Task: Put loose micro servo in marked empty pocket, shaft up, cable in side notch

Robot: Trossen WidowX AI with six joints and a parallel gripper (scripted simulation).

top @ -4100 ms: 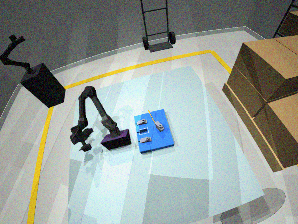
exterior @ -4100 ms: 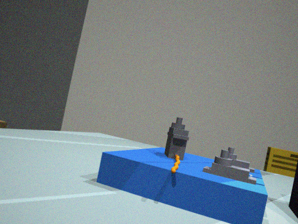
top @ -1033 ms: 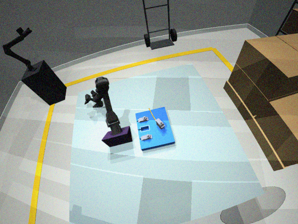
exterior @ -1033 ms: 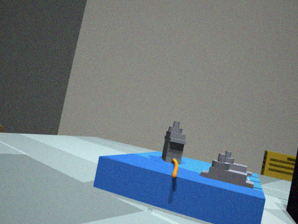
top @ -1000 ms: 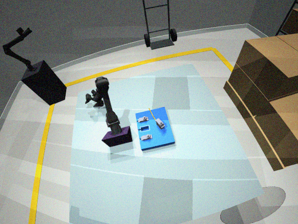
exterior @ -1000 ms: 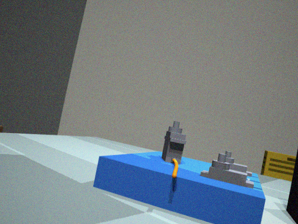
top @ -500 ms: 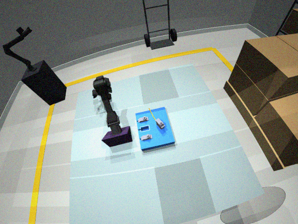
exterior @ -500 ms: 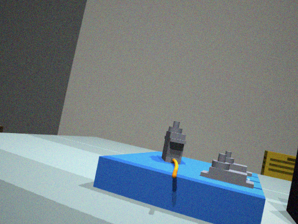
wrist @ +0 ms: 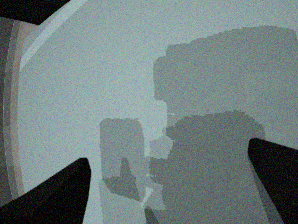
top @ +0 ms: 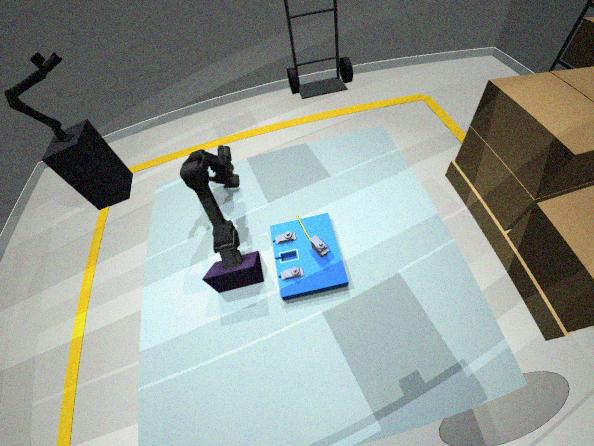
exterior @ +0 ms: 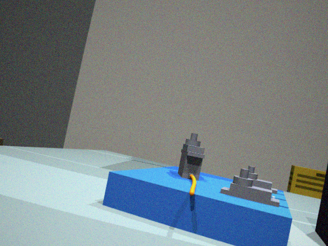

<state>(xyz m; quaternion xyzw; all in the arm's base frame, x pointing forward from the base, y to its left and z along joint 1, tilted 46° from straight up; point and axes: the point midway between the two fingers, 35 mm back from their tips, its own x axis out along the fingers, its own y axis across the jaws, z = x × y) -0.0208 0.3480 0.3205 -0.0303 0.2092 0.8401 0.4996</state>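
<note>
The gripper (top: 231,176) hangs with jaws spread wide and empty, well apart from the blue deck (top: 327,274). The loose micro servo (top: 319,245) stands upright on this deck, near the marked pocket (top: 288,255). A crooked grasp may tip it, or its orange cable (exterior: 192,184) may miss the notch. I count three servos, one pocket

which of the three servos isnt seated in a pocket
The servo with the orange cable, on the deck's side away from the arm. It stands tall on top; the other two sit sunk with ears flat.
</note>
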